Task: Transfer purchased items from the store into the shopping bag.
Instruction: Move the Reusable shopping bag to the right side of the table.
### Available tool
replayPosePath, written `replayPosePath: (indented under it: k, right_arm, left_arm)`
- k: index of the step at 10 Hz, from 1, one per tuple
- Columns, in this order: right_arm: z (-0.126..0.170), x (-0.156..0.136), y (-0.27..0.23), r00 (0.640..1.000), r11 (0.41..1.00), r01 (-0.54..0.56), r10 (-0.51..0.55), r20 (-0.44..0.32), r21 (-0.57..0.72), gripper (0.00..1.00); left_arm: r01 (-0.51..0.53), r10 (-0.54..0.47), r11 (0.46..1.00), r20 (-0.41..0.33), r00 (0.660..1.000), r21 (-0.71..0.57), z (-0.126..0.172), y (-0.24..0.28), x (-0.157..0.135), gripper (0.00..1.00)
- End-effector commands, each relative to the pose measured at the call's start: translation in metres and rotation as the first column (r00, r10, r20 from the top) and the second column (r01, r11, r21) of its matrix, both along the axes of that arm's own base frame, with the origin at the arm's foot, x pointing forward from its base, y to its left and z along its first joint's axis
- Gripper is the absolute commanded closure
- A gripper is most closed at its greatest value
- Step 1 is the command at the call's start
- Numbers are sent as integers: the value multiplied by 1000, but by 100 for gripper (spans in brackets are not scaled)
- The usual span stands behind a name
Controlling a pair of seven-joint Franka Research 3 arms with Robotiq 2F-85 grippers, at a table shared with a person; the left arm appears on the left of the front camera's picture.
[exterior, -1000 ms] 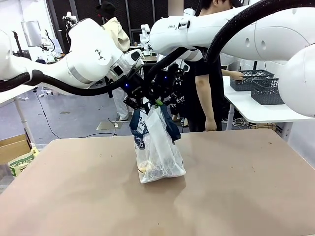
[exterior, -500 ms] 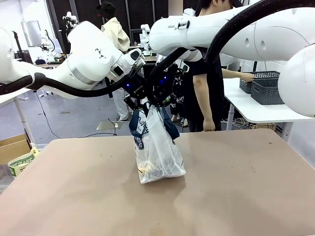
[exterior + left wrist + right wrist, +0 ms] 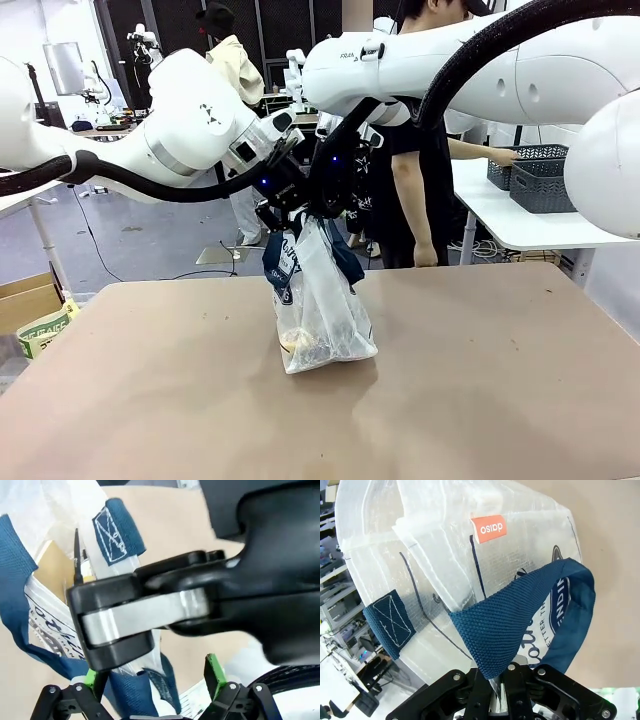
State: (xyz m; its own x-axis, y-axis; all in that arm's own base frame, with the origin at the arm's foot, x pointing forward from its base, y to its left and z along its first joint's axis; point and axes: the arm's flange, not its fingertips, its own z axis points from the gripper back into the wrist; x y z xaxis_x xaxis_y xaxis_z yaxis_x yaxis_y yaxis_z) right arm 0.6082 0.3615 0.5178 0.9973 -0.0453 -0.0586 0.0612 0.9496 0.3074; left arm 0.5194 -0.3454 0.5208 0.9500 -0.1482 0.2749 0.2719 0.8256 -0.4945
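Note:
The shopping bag, translucent white with navy handles, stands upright mid-table. My right gripper is shut on one navy strap at the bag's top and holds it up. My left gripper is open just left of it, its green pads spread either side of the other strap without pinching it. Inside the bag lie purchased items: a brown pad, a thin dark piece, and something yellowish at the bottom. Two dark grey lattice baskets sit far right; which is the store I cannot tell.
A person in black stands beyond the table, one hand on the baskets on a white side table. The brown tabletop is bare around the bag. A cardboard box sits on the floor at left.
My left gripper has opened and let go of the bag's strap, shifting slightly sideways. The right gripper kept its hold. The person slid one basket right, against the other.

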Motion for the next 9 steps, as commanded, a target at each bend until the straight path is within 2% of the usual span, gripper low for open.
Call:
replayPosePath:
  k: [1, 5, 9]
  right_arm:
    - [4, 3, 4, 1000, 1000, 15, -15, -16, 23, 100]
    - [7, 3, 3, 1000, 999, 19, -18, -15, 26, 100]
    - [8, 4, 0, 1000, 999, 24, -23, -11, 29, 100]
  left_arm:
    - [24, -24, 997, -3, 1000, 78, 0, -5, 1, 20]
    - [5, -4, 996, -3, 1000, 84, 4, 0, -3, 100]
    - [7, -5, 993, -18, 1000, 116, 5, 5, -5, 100]
